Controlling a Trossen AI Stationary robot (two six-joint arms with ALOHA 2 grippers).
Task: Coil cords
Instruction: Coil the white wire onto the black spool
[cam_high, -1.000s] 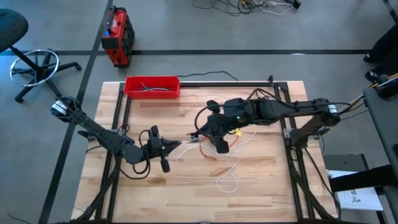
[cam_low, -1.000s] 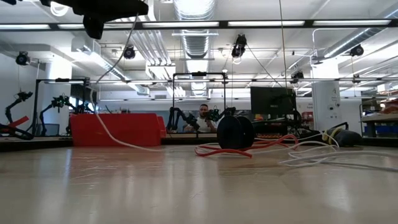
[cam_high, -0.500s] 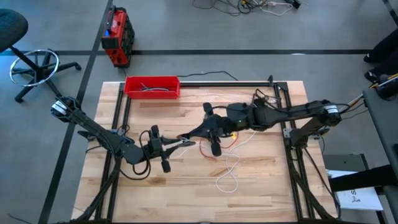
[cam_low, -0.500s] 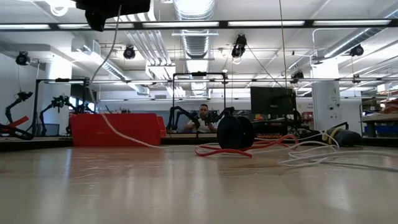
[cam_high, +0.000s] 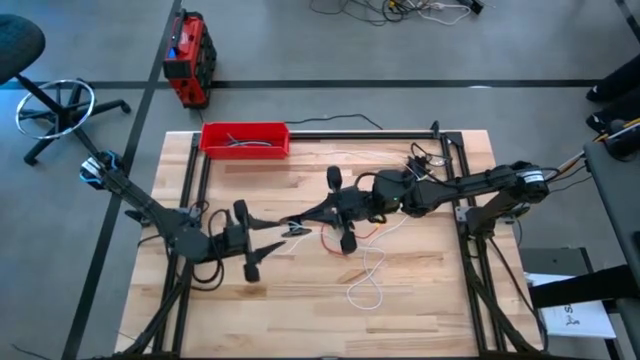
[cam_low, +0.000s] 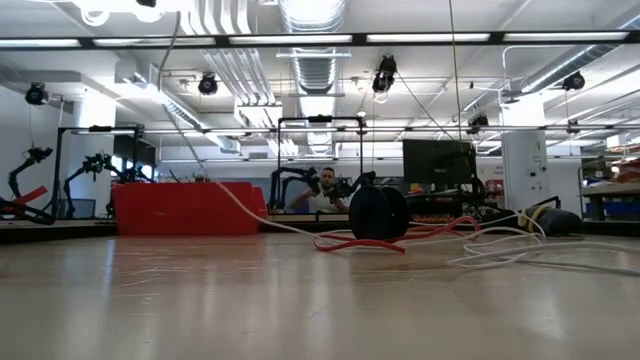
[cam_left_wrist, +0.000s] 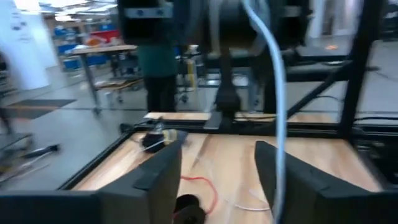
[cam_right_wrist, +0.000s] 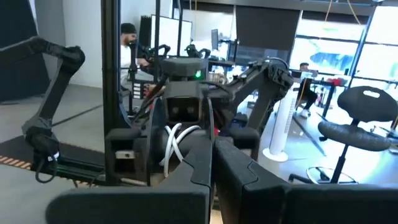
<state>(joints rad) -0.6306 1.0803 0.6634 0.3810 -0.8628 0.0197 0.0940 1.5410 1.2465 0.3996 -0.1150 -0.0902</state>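
Observation:
The white cord (cam_high: 372, 268) lies in loose loops on the table right of centre. One strand (cam_low: 215, 190) rises from the table to above the low view's top. The red cord (cam_high: 335, 245) lies bunched beside a black disc (cam_low: 378, 212). My right gripper (cam_high: 298, 228) reaches toward the table's left, above the middle of the table, shut on the white cord. My left gripper (cam_high: 275, 243) faces it from the left, open. The white strand (cam_left_wrist: 273, 93) passes close by one of its fingers. My right gripper is shut on the white cord. Its own fingers hide the place of contact; white strands (cam_right_wrist: 174, 146) show just past the fingertips. The fingers lie about level, pointing toward the table's left. The cord hangs slack from there to the table. My left gripper: whether its finger (cam_left_wrist: 273, 180) touches the strand, I cannot tell.
A red tray (cam_high: 245, 139) with dark grey cables stands at the far left of the table. A black frame (cam_high: 440, 135) runs along the table's far and side edges. A red case (cam_high: 188, 60) and a chair base (cam_high: 60, 105) stand on the floor beyond.
My left gripper has opened, let go of the white cord and drawn back toward the table's left edge. My right gripper has reached farther toward the left, staying shut. The hanging white strand has swung, and its foot now meets the table farther right in the low view.

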